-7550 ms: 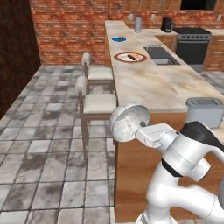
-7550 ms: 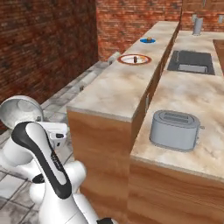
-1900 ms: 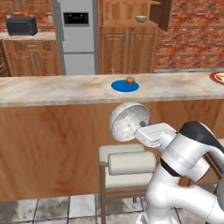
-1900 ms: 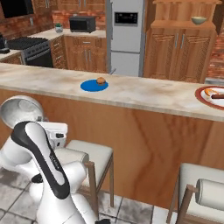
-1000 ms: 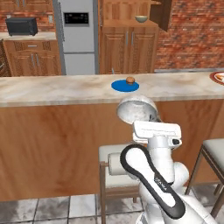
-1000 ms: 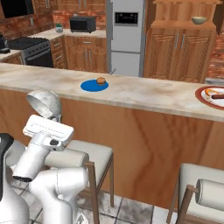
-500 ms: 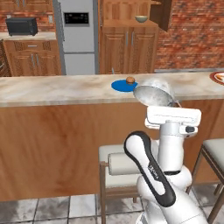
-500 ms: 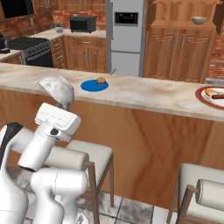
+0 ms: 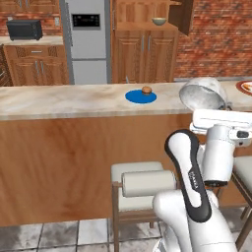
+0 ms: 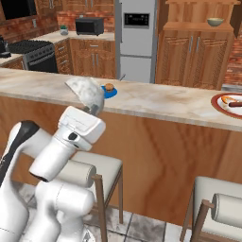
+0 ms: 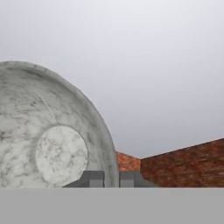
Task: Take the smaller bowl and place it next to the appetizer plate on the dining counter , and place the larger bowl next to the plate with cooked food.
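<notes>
The end effector (image 11: 111,178) pinches the small bowl's (image 9: 202,94) rim, holding it tilted above the tabletop's (image 9: 59,101) front edge, near the blue plate (image 9: 140,96), not yet ready for placing.

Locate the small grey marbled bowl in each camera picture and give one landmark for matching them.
Left base view: the bowl sits right of centre, held tilted above the arm, in front of the counter.
Right base view: it is left of centre, just beside the blue plate.
Hand view: it covers the left side, pinched at its rim.
Shared landmark: the blue plate.
</notes>
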